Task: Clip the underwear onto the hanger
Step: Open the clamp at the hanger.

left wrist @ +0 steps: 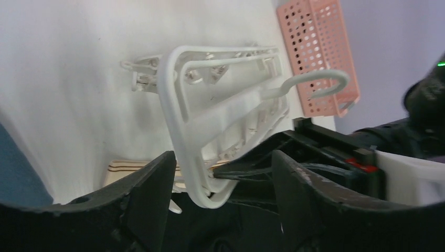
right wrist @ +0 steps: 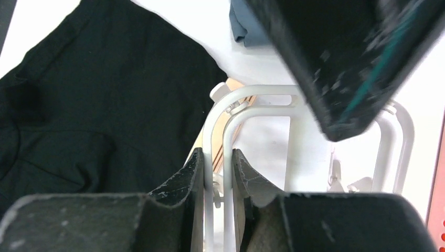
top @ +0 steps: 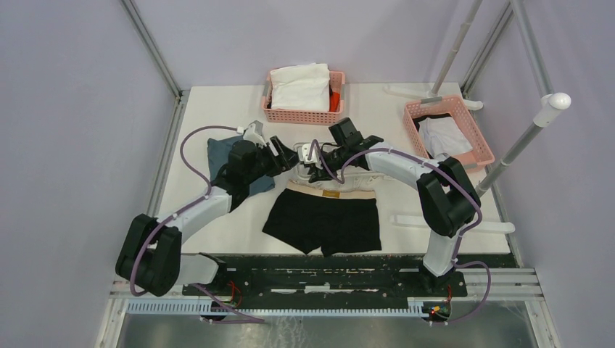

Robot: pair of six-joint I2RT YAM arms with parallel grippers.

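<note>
The underwear (top: 323,221), black with a tan waistband (top: 330,191), lies flat on the table in front of both arms. The white hanger (top: 307,165) sits just behind the waistband, tilted up between the two grippers. My right gripper (right wrist: 218,168) is shut on two of the hanger's (right wrist: 252,97) thin rails. My left gripper (left wrist: 220,184) stands open around a rounded corner of the hanger (left wrist: 178,105), and its fingers (left wrist: 149,197) are clear of the frame. The hanger's hook (left wrist: 320,79) points away toward the right. The black cloth of the underwear (right wrist: 105,105) fills the left of the right wrist view.
A folded blue-grey cloth (top: 220,154) lies under the left arm. A pink basket (top: 301,116) with a white garment stands at the back. A second pink basket (top: 475,129) is at the right, beside a white pole stand (top: 522,138).
</note>
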